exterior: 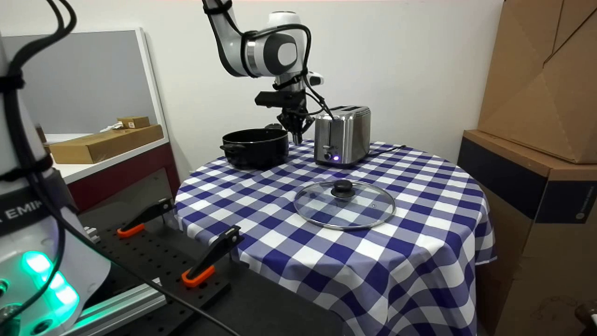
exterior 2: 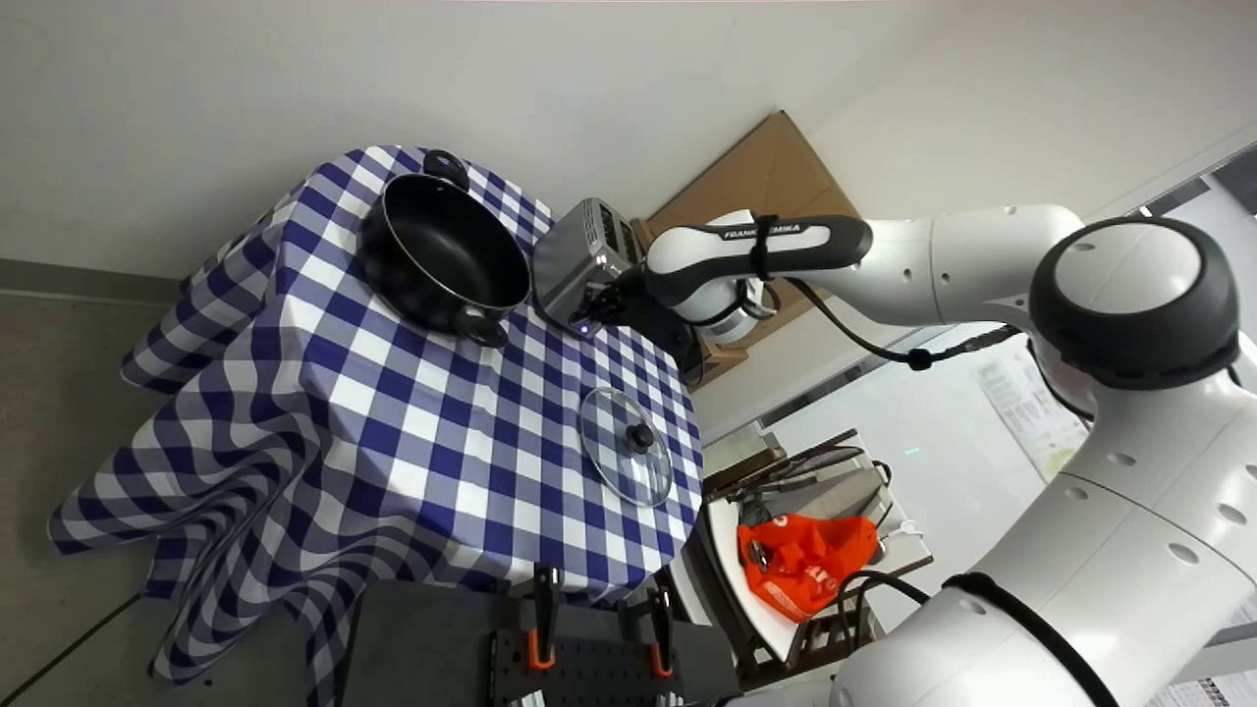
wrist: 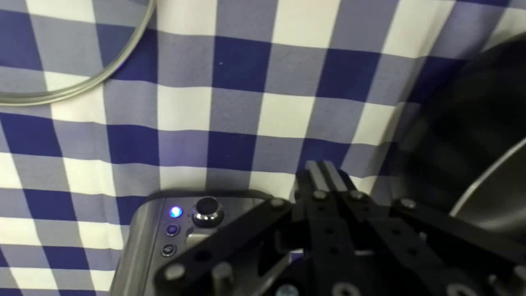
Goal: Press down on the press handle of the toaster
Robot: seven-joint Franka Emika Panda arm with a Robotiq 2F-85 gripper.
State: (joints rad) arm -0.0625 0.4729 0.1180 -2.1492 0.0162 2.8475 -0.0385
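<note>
Currently, the gripper (wrist: 326, 174) is hanging, pressed together, between the black two-handled pot (exterior: 255, 156) and the metal toaster (exterior: 357, 135), whose blue light (wrist: 175, 211) is glowing beside its knob (wrist: 208, 211).

Here's the toaster (exterior: 344, 136), brushed silver, upright, its two slots (exterior 2: 611, 234) facing up — standing near the pot (exterior: 261, 151), the two not touching. On its front, over on the side away from the pot, a small light (wrist: 176, 211) glows blue. The dark-topped dial (wrist: 207, 211) sits a touch nearer the pot. And the handle (wrist: 196, 239) — seemingly that pale tab, partly covered; how far down, no telling.
</note>
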